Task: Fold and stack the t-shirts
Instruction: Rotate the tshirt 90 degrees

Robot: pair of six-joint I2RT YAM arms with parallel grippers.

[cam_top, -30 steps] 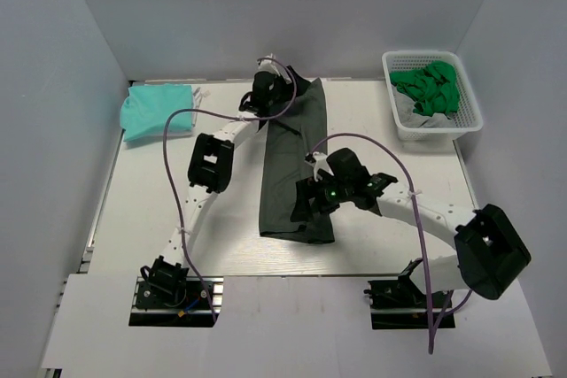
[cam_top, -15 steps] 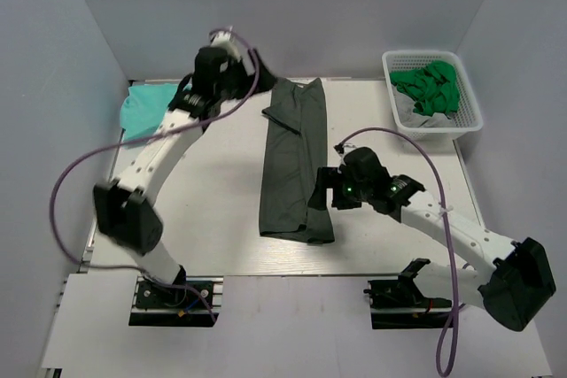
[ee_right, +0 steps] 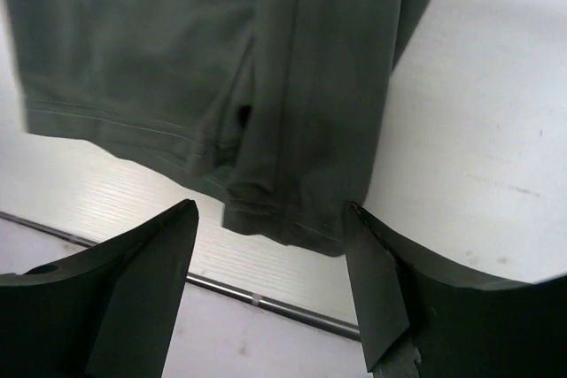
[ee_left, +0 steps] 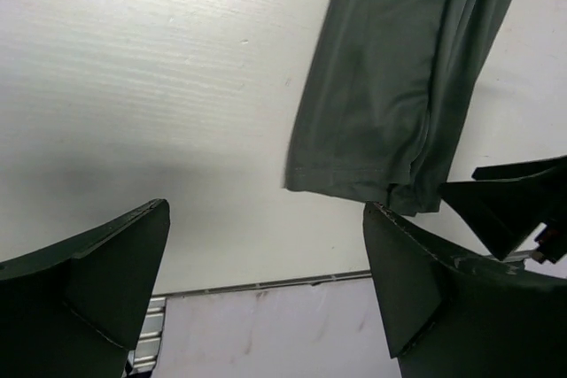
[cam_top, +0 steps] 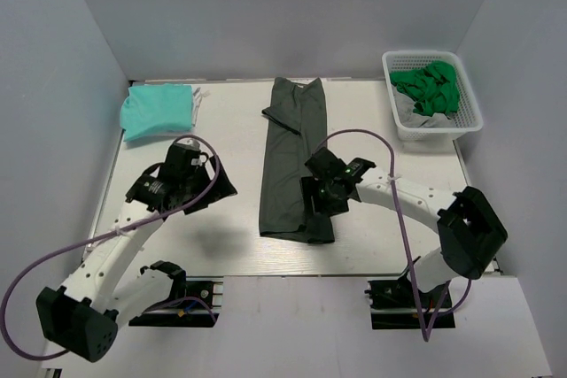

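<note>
The right gripper [ee_right: 270, 219] hangs wide open and empty over the near hem of the dark grey-green t-shirt [cam_top: 291, 161], a long strip on the table [cam_top: 230, 130]. The left gripper [ee_left: 266, 210], likewise open and empty, has swung back from the collar end. The lengthwise fold seems done, with the cross fold next.

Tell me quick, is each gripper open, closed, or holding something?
Left gripper: open, holding nothing.
Right gripper: open over the dark shirt, at its near hem, not gripping it.
</note>
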